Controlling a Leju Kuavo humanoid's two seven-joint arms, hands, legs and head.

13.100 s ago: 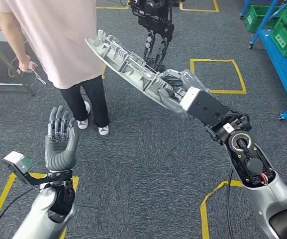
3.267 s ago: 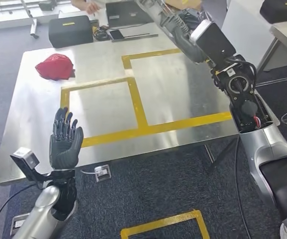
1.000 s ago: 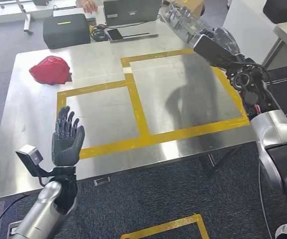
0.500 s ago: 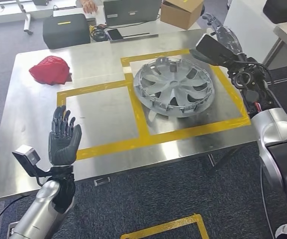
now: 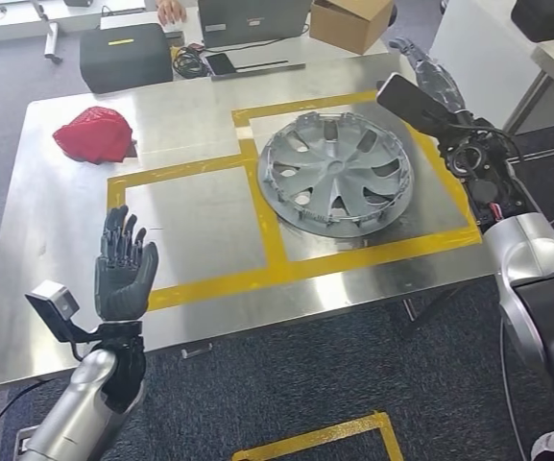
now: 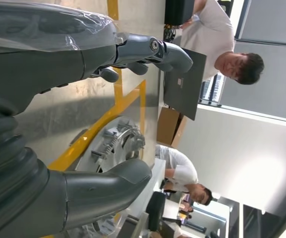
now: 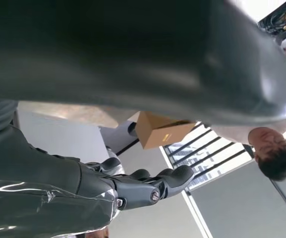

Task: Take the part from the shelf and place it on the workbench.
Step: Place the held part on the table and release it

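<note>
The wheel cover (image 5: pixel 335 173) lies flat on the steel workbench (image 5: pixel 63 230), inside the right-hand square of yellow tape (image 5: pixel 274 245), its left edge over the tape line between the two squares. The right hand (image 5: pixel 427 79) hangs above the bench's far right corner, just past the cover's rim — fingers spread, holding nothing. The left hand (image 5: pixel 123 269) stands upright over the near left edge of the bench, palm open and empty. A red cloth (image 5: pixel 94 134) sits at the far left, well apart from the cover — a cardboard box (image 5: pixel 351 21) rests beyond the bench.
</note>
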